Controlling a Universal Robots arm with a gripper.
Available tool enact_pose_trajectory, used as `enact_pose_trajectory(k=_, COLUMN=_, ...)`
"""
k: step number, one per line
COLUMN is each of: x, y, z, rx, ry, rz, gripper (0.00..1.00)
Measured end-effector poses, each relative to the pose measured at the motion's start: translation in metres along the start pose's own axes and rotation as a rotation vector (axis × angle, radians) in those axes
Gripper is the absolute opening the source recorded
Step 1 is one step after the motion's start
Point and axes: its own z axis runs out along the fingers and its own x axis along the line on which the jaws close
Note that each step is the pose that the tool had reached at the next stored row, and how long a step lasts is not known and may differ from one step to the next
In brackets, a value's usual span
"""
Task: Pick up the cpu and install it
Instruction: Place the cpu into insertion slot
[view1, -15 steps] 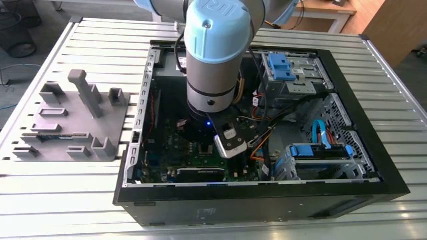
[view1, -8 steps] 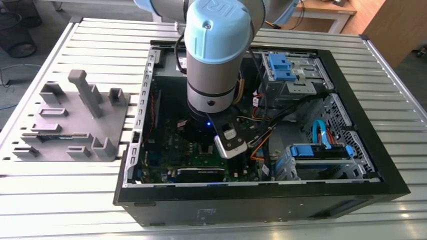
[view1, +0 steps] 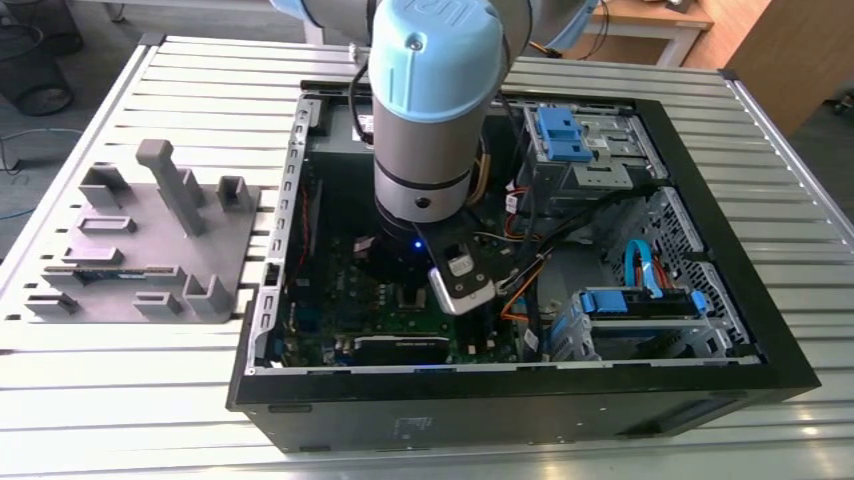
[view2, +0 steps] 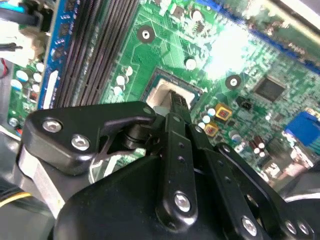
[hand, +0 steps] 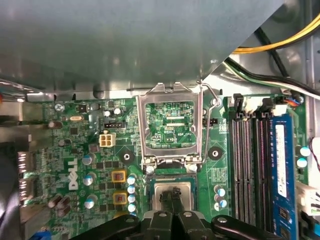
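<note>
Tool (hand: 171, 193) closed, holding nothing, tips over cpu (hand: 160, 192) lying in socket (hand: 148, 186).

Open black PC case (view1: 534, 412) lay on slatted surface (view1: 120, 400); grey moulded fixture (view1: 147, 235) sat beside it, on exterior view's left.

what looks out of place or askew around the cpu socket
Nothing stands out. The cpu lies flat and square in its socket, with the hand right over it. The metal retention frame is flipped open beside the socket, not closed over the chip, but it looks undamaged.
</note>
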Motion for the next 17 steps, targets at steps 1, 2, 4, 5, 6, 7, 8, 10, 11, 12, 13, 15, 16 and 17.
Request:
enact_pose_trajectory(k=1, x=0.0, y=0.0, z=-0.0021, rx=-0.0001, ry=-0.0001, rz=0.0, gripper=0.11)
enact_pose_trajectory(k=2, x=0.0, y=0.0001, z=-0.0044, rx=-0.0002, ry=-0.0001, rz=0.0, gripper=0.11)
enact_pose_trajectory(k=4, x=0.0, y=0.0001, z=-0.0088, rx=0.0002, ry=0.0001, rz=0.0, gripper=0.11)
enact_pose_trajectory(k=5, x=0.0, y=0.0001, z=-0.01, rx=0.0001, ry=0.0, rz=0.0, gripper=0.11)
enact_pose_trajectory(k=6, x=-0.0001, y=0.0001, z=-0.0114, rx=0.0001, ry=0.0, rz=0.0, gripper=0.11)
enact_pose_trajectory(k=7, x=-0.0001, y=0.0002, z=-0.0129, rx=0.0001, ry=0.0, rz=0.0, gripper=0.11)
enact_pose_trajectory(k=8, x=-0.0001, y=0.0002, z=-0.0146, rx=0.0001, ry=0.0, rz=0.0, gripper=0.11)
enact_pose_trajectory(k=10, x=-0.0001, y=0.0003, z=-0.0181, rx=0.0001, ry=-0.0001, rz=0.0, gripper=0.11)
enact_pose_trajectory(k=11, x=-0.0001, y=0.0003, z=-0.0194, rx=0.0001, ry=0.0, rz=0.0, gripper=0.11)
enact_pose_trajectory(k=12, x=-0.0001, y=0.0003, z=-0.0198, rx=-0.0001, ry=-0.0005, rz=0.0, gripper=0.11)
enact_pose_trajectory(k=13, x=0.0, y=0.0003, z=-0.0197, rx=-0.0003, ry=-0.0015, rz=0.0, gripper=0.11)
enact_pose_trajectory(k=15, x=0.0007, y=0.0002, z=-0.0199, rx=-0.0001, ry=-0.0054, rz=0.0, gripper=0.11)
enact_pose_trajectory(k=16, x=0.001, y=0.0002, z=-0.0199, rx=-0.0003, ry=-0.0099, rz=0.0, gripper=0.11)
enact_pose_trajectory(k=17, x=0.0014, y=0.0002, z=-0.0199, rx=-0.0008, ry=-0.0169, rz=0.0, gripper=0.11)
